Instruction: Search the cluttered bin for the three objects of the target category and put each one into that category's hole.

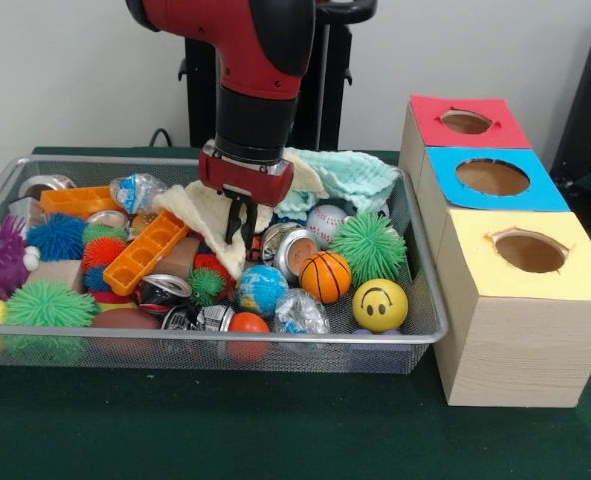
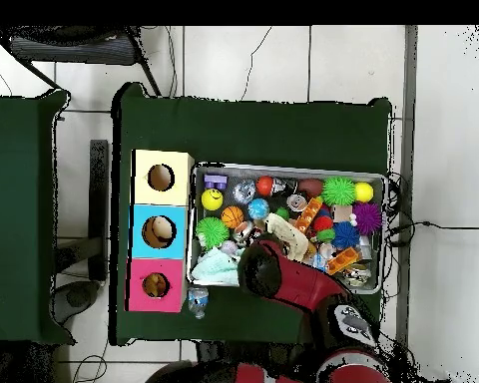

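Observation:
The silver wire-mesh bin point(image 1: 225, 335) is full of mixed objects: spiky balls, sports balls, crushed cans, orange trays, cloths and wooden blocks. It also shows in the overhead view point(image 2: 288, 168). My gripper point(image 1: 241, 232) reaches down into the bin's middle, right at a cream cloth point(image 1: 207, 212) and beside an upturned can point(image 1: 297, 252). In the overhead view the arm point(image 2: 283, 274) hides the gripper. The red-surrounded hole point(image 1: 466, 122) is on the far wooden box right of the bin; in the overhead view it point(image 2: 155, 285) is the nearest one to the robot's base.
A blue-surrounded hole point(image 1: 492, 177) and a yellow-surrounded hole point(image 1: 530, 252) sit in the same row of boxes. A basketball point(image 1: 326, 276), a yellow smiley ball point(image 1: 380, 304) and a green spiky ball point(image 1: 371, 247) lie near the gripper. A plastic bottle point(image 2: 198, 299) lies outside the bin.

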You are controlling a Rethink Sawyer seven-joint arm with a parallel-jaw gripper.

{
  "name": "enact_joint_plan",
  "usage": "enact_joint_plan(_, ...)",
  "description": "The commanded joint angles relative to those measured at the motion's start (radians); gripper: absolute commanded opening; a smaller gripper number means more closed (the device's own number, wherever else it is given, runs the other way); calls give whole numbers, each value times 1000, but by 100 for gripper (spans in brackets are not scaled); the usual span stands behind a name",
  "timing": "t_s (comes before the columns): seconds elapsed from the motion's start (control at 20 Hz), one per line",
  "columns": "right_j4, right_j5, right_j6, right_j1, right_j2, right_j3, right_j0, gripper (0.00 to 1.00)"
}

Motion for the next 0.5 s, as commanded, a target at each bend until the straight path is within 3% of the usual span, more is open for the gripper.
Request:
enact_joint_plan(0.05,-16,114,57,13,-5,-124,1,0)
enact_joint_plan(0.5,-65,209,-11,59,-29,-232,-33,0)
